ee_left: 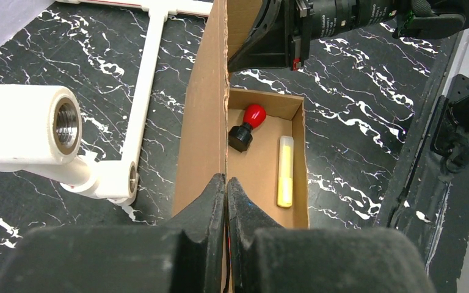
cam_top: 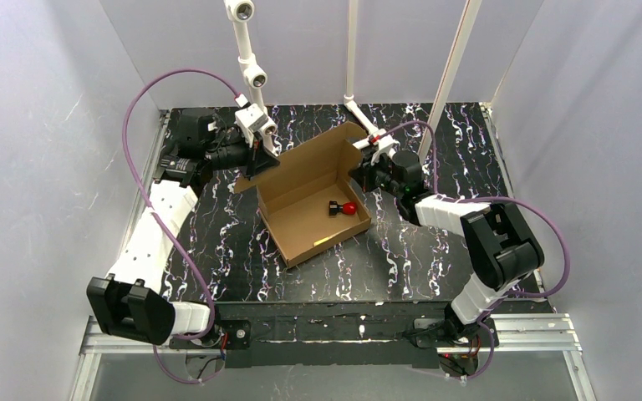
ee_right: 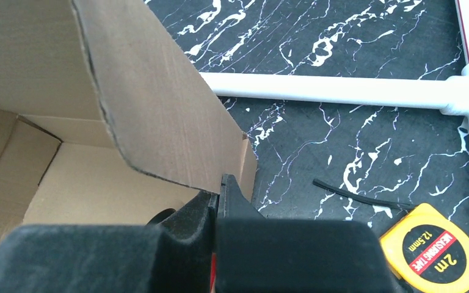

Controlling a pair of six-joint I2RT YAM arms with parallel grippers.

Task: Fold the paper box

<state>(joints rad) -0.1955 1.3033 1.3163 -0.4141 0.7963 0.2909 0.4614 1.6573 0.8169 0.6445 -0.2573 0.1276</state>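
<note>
Holding the side flaps to fold the lid over looked like the step in hand. The box [cam_top: 305, 167] sat mid-worktop [cam_top: 217, 251], with the left jaws pinched shut on the raised lid's left flap and the right jaws clamped tight on the lid's right flap. The next move, I judged, called for tucking flaps inward without creasing the walls. The card was plain brown, corrugated, matte and raw-edged. Inside lay a red-capped knob [cam_top: 347, 207] and a yellow tube [ee_left: 286, 171].

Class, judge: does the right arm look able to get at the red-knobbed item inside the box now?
Probably not yet. The right end effector is shut on a lid flap of the paper box, so it is occupied. The red-knobbed item lies uncovered close by; releasing would likely free the way.
</note>
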